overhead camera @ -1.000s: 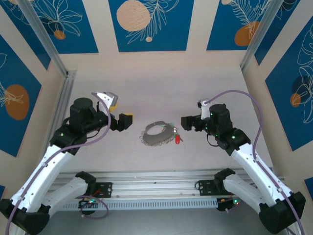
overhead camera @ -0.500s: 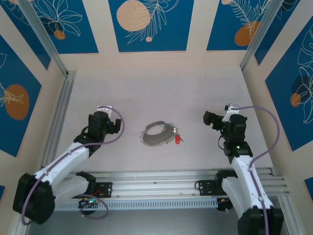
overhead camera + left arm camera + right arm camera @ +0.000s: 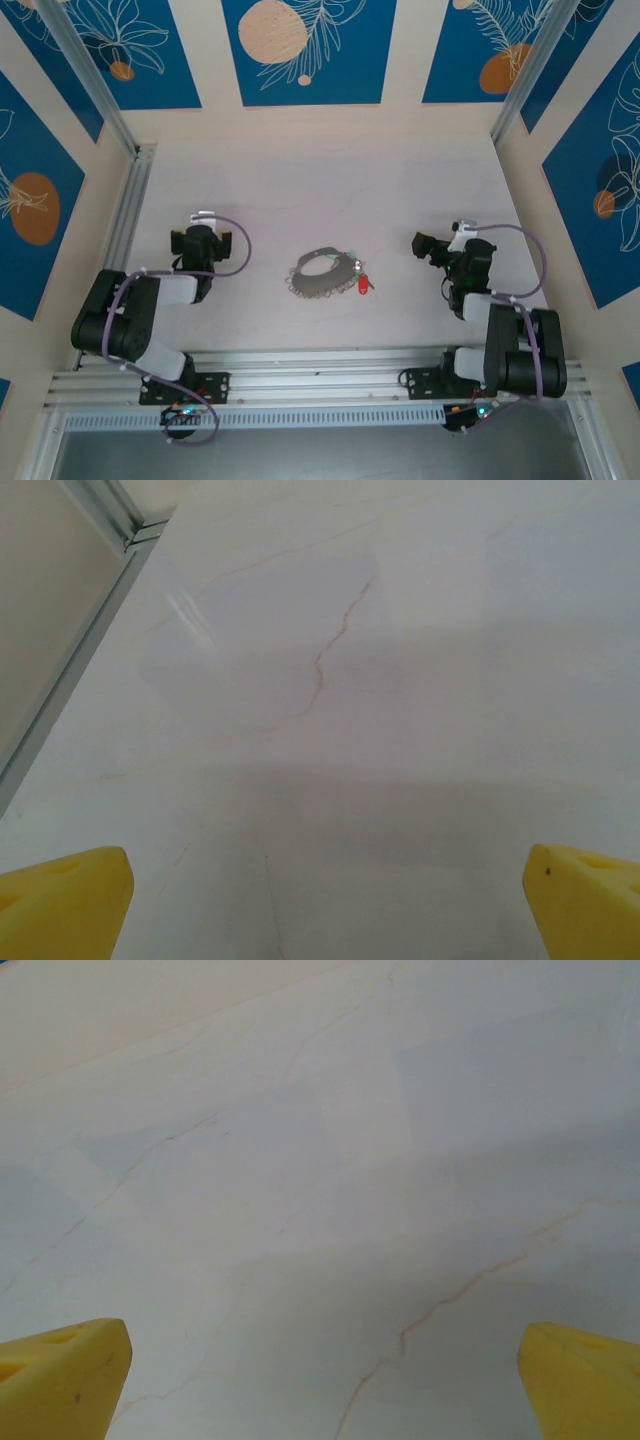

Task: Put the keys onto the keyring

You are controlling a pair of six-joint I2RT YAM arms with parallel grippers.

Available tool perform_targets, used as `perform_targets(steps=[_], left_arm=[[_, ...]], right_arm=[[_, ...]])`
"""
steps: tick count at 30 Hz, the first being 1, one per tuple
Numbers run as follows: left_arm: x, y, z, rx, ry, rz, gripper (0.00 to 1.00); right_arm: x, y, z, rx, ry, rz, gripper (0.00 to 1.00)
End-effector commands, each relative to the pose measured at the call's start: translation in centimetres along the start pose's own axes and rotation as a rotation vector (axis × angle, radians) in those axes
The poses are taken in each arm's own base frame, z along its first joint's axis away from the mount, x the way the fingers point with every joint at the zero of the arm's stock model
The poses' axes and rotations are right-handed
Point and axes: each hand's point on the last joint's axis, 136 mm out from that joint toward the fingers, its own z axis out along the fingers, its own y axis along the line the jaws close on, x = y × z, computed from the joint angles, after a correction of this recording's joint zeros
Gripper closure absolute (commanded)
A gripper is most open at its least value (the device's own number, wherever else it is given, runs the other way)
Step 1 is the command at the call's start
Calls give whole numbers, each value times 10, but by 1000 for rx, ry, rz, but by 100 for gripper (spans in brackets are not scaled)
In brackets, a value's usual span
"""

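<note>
On the pale table (image 3: 330,170) the keyring (image 3: 318,276) lies flat in the middle as a loose grey loop, with its small teal tag (image 3: 354,264) at the right end. The red-headed key (image 3: 363,284) lies just beside that end; whether it touches the loop I cannot tell. Both arms are folded low near the front rail (image 3: 320,362). The left gripper (image 3: 201,240) sits well left of the loop, and the right gripper (image 3: 427,245) sits at the right, apart from the key.
</note>
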Motion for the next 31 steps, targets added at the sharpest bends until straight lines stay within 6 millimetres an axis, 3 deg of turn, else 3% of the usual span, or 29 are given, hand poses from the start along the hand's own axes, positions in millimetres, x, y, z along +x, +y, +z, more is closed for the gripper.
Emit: perform_targets(steps=[1, 4, 12, 31], left_arm=[[-27, 4, 1, 53, -113, -96, 0], [-16, -6, -3, 136, -158, -99, 0], [-18, -4, -1, 125, -166, -107, 0], [-19, -8, -1, 148, -166, -95, 0]], right_arm=[[-34, 15, 11, -53, -121, -96, 1], [-18, 15, 21, -37, -124, -132, 1], [-15, 24, 50, 24, -18, -215, 1], [-14, 24, 49, 16, -14, -208, 1]])
